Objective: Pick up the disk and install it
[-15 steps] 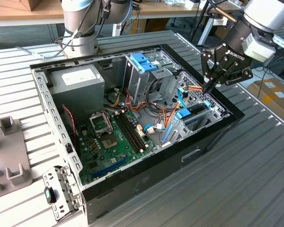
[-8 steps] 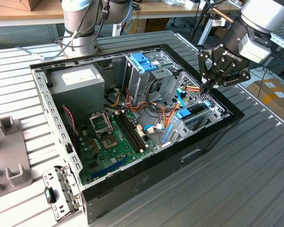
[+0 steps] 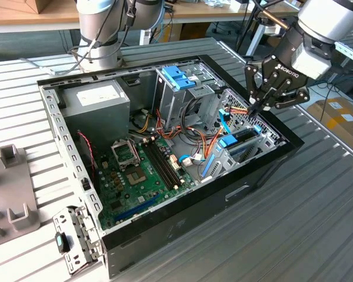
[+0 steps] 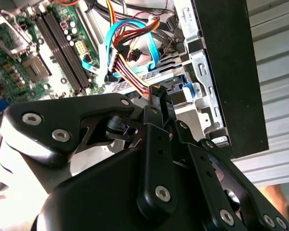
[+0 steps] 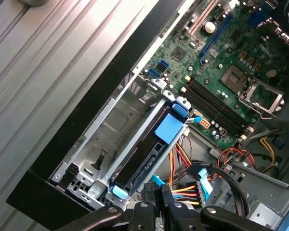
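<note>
The disk (image 3: 242, 143) is a dark drive in a bright blue carrier. It stands on edge in the metal bay at the corner of the open computer case (image 3: 265, 170), at the exterior view's right. In the first wrist view the disk (image 5: 145, 153) sits between the bay's rails, its blue tab uppermost. My gripper (image 3: 256, 109) hovers just above the disk's far end, near the orange and blue cables. Its fingers are nearly shut, with the connector of the orange and yellow cables between them. In the second wrist view the fingertips (image 4: 159, 95) close on this connector, beside the bay's blue clip (image 4: 187, 88).
Orange, yellow and light-blue cables (image 5: 197, 180) lie close beside the fingers. An upright metal cage with a blue handle (image 3: 177, 77) stands further into the case. The motherboard (image 3: 147, 170) and power supply (image 3: 97, 106) take up the rest. Grey fixtures (image 3: 12, 188) sit on the slatted table.
</note>
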Controlling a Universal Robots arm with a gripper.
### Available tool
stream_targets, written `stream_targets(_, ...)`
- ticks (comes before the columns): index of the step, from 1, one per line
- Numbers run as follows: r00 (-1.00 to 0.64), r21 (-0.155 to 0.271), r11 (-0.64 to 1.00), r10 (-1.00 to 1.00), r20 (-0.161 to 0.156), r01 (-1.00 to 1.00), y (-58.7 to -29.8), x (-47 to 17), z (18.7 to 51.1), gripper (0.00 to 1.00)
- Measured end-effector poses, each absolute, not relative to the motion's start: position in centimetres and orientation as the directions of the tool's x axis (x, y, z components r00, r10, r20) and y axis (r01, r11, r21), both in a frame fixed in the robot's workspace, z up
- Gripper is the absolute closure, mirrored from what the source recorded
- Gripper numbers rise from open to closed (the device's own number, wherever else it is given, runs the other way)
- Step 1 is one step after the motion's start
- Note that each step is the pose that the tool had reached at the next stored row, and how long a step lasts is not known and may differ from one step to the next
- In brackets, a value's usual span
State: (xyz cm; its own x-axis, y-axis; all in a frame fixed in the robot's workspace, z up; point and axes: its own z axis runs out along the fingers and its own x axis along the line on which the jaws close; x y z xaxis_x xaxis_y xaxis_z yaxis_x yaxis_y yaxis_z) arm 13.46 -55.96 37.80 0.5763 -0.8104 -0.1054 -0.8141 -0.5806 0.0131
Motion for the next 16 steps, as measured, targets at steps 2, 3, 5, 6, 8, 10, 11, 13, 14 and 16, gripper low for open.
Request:
stream_targets(2, 0.542, 0.013, -0.547, -0.833, -0.106, -0.837, -55.96, 13.46, 37.66, 0.83)
stream_targets(3, 0.53, 0.013, -0.534, -0.842, -0.106, -0.846, -55.96, 13.46, 37.6, 0.83)
stream_targets(5, 0.503, 0.013, -0.507, -0.858, -0.105, -0.862, -55.96, 13.46, 37.5, 0.83)
stream_targets(6, 0.483, 0.013, -0.487, -0.869, -0.105, -0.873, -55.96, 13.46, 37.42, 0.83)
stream_targets(8, 0.455, 0.013, -0.459, -0.884, -0.105, -0.889, -55.96, 13.46, 37.29, 0.83)
stream_targets(10, 0.427, 0.013, -0.43, -0.898, -0.105, -0.902, -55.96, 13.46, 37.11, 0.83)
stream_targets(11, 0.419, 0.013, -0.423, -0.902, -0.105, -0.906, -55.96, 13.46, 37.06, 0.83)
stream_targets(13, 0.392, 0.013, -0.396, -0.914, -0.105, -0.918, -55.96, 13.46, 36.9, 0.83)
stream_targets(14, 0.381, 0.013, -0.385, -0.918, -0.105, -0.923, -55.96, 13.46, 36.85, 0.83)
stream_targets(16, 0.353, 0.013, -0.356, -0.93, -0.105, -0.934, -55.96, 13.46, 36.76, 0.83)
